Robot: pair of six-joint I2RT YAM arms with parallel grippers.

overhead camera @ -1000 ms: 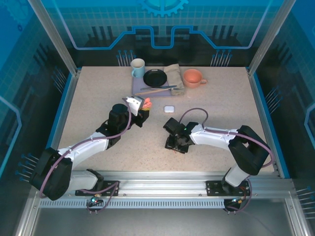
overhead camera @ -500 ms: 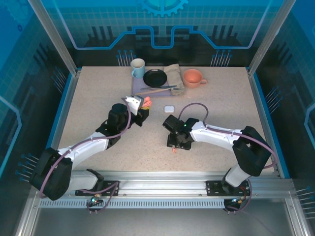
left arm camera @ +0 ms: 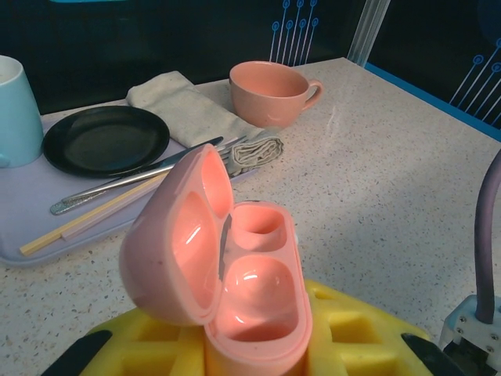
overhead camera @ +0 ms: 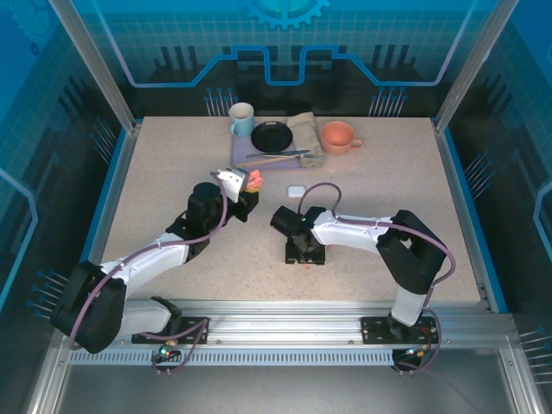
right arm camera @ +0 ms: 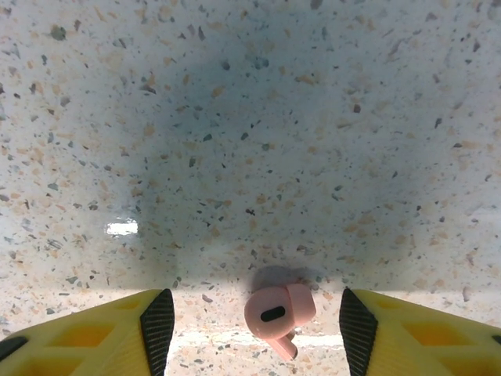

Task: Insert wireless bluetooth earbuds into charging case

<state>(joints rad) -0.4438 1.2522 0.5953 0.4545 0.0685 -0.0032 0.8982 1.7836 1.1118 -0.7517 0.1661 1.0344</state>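
- Your right pincer stands spread around the pink earbud, which looks light, hard and probably slippery; grip its round head.
- Your left pincer pinches the open charging case.

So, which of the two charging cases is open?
The pink case, gripped in the left jaws: its lid stands up and both wells look empty. The white case lies flat and looks shut.

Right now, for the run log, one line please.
left claw: shut on open pink case | right claw: open, straddling pink earbud on table
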